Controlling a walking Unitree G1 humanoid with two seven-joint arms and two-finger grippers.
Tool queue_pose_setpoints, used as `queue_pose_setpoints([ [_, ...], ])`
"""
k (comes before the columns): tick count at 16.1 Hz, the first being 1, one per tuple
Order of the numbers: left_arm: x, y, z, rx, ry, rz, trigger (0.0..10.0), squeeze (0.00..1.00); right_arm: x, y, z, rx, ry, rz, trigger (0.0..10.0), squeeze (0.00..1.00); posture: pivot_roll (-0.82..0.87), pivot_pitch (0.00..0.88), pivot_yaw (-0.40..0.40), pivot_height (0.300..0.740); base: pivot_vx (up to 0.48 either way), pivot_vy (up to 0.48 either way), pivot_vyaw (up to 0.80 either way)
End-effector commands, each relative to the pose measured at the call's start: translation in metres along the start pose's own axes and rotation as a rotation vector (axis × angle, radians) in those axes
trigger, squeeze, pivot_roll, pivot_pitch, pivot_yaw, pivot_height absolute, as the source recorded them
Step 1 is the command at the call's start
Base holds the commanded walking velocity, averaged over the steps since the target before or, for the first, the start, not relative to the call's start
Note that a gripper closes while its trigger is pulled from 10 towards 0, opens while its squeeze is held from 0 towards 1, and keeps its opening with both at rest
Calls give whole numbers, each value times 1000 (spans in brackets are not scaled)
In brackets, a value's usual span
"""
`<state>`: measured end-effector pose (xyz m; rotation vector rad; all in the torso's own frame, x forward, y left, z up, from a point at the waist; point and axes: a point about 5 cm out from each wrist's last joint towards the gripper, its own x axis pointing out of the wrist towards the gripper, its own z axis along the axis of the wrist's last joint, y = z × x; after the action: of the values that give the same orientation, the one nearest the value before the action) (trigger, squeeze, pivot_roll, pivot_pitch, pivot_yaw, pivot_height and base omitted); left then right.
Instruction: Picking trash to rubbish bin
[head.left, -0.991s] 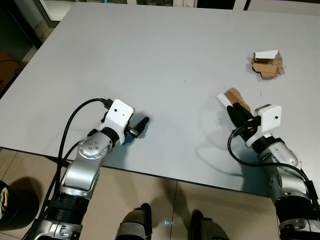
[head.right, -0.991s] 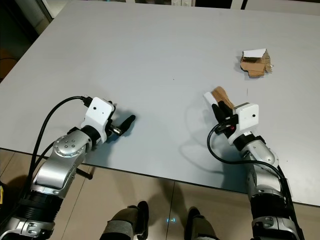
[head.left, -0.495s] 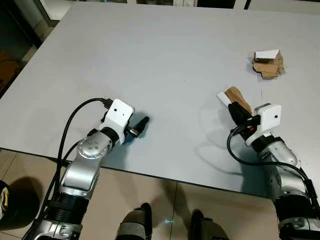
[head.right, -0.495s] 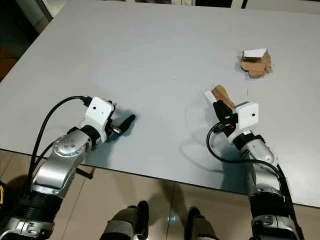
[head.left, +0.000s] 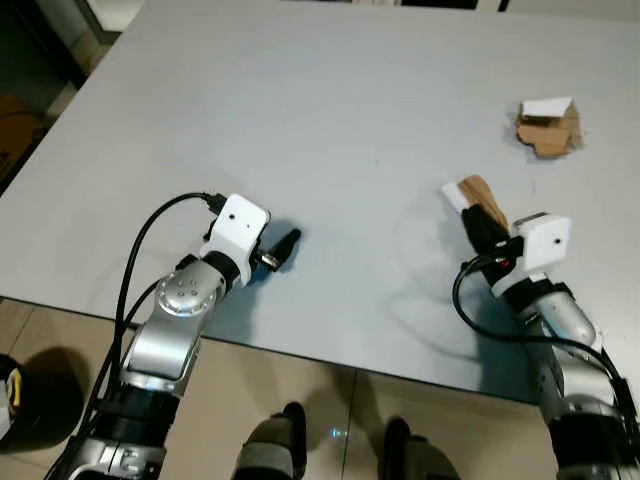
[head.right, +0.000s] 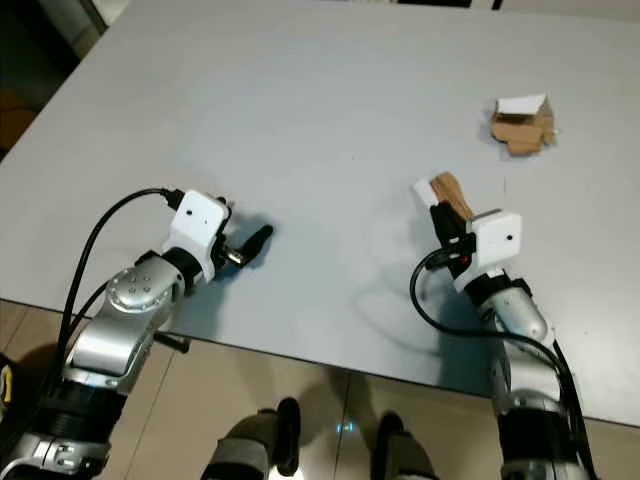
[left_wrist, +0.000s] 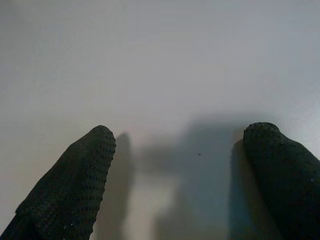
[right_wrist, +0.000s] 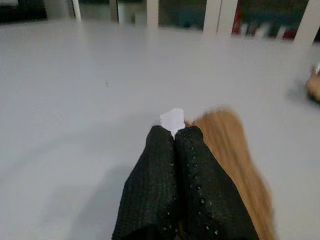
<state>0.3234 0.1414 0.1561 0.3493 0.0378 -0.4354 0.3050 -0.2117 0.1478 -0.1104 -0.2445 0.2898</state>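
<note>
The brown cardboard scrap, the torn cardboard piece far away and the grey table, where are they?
brown cardboard scrap (head.left: 474, 190), left eye view, its brown top.
torn cardboard piece (head.left: 549, 124), left eye view, its middle.
grey table (head.left: 300, 110), left eye view, bare top.

brown scrap (right_wrist: 235, 165) blurred, right hand (right_wrist: 176, 136) covering it

Matt smooth table (head.left: 300, 110); brown cardboard scrap (head.left: 478, 194); dotted, rubbery-looking black fingers (left_wrist: 75, 185).

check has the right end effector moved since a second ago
No. The right end effector, shut on the brown scrap, keeps its gap to the crumpled cardboard; the camera shifted.
</note>
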Motion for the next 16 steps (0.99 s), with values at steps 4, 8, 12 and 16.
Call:
queue_pose_setpoints([
  [4, -1, -1, -10, -8, 41, 4, 10000, 0, -7, 5, 42, -56, -134, -83, 0, 0, 303, 242, 111, 740, 0, 0, 0],
  [8, 2, -1, -9, -8, 38, 0, 10000, 0, -13, 8, 62, -89, -170, -114, 0, 0, 294, 237, 112, 740, 0, 0, 0],
  [12, 5, -5, -10, -14, 39, 6, 10000, 0, -15, 10, 73, -124, -167, -132, 0, 0, 281, 225, 100, 740, 0, 0, 0],
  [16, 14, -13, -9, -45, 26, 34, 10000, 0, -25, 18, 76, -132, -153, -173, 0, 0, 249, 191, 73, 740, 0, 0, 0],
])
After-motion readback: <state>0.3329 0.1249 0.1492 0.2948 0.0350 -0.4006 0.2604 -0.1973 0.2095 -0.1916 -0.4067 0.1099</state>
